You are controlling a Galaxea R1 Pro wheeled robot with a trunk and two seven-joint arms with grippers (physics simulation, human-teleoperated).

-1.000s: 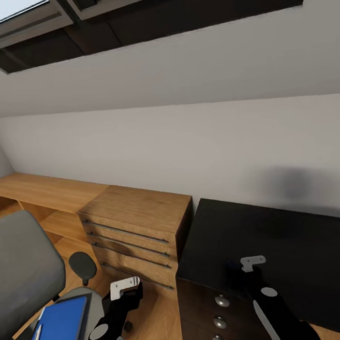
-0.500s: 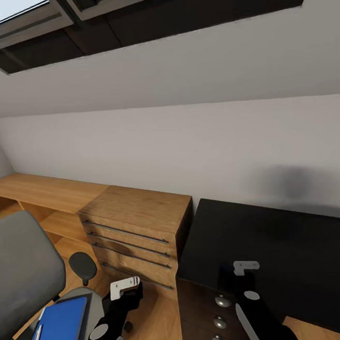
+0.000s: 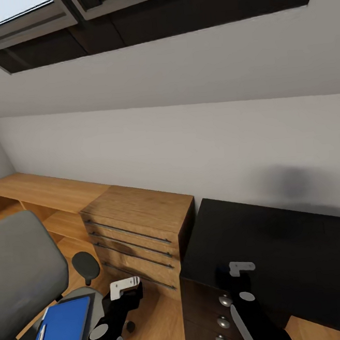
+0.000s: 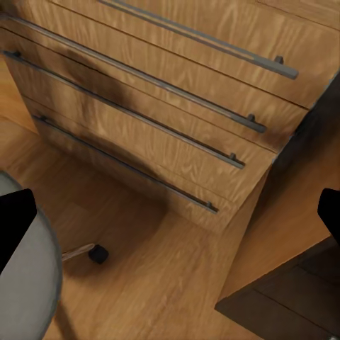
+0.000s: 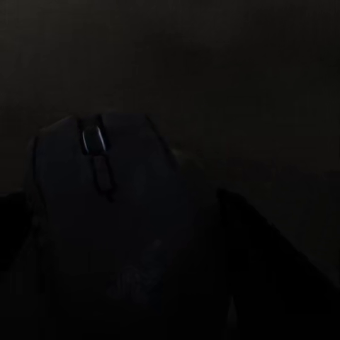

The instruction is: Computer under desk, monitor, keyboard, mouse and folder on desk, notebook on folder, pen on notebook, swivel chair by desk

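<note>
Mouse [image 5: 99, 212] unbranded, right pincer [image 3: 233, 281] around it, black desk [image 3: 302, 251]

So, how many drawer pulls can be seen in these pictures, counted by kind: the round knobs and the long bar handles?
Round knobs on the desk: 3
Bar handles on the wooden dresser: 4
Total: 7

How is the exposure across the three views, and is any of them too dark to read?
Head view: evenly lit, with a soft dark smudge of shadow on the wall above the desk. Left wrist view: bright, with a shadow streak across the wooden dresser drawers. Right wrist view: nearly black; a mouse with its scroll wheel is barely discernible against the dark surface.
</note>
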